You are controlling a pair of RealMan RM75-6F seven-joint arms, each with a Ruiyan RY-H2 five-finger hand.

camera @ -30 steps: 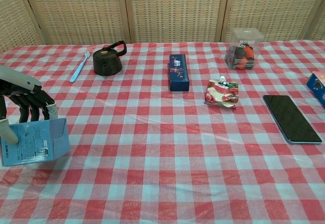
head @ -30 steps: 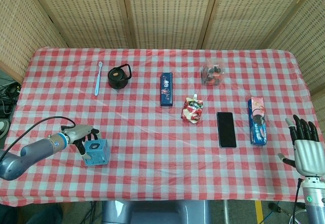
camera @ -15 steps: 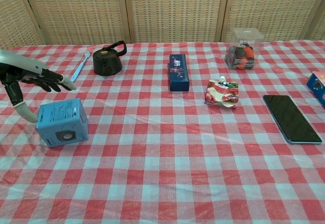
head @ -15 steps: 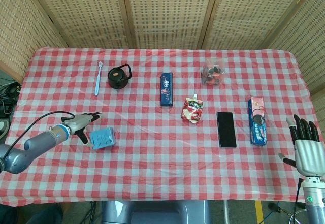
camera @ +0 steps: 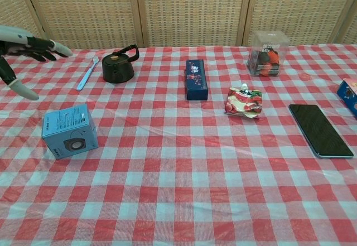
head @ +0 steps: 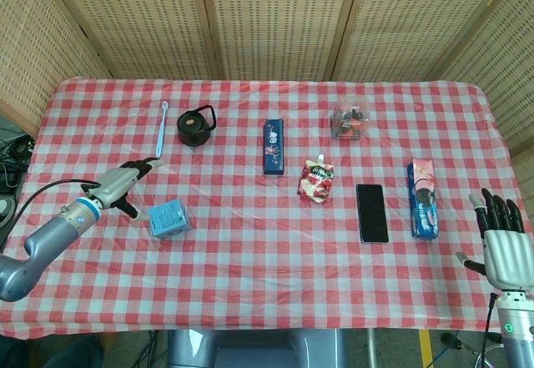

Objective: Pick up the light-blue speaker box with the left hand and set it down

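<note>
Light-blue speaker box (head: 168,219) rests on the checked surface (head: 250,276) at lower left of the head view, unheld. Left hand (head: 121,186) hovers just upper left of it, fingers spread, holding nothing. Right hand (head: 503,247) at lower right, fingers apart, empty.
</note>
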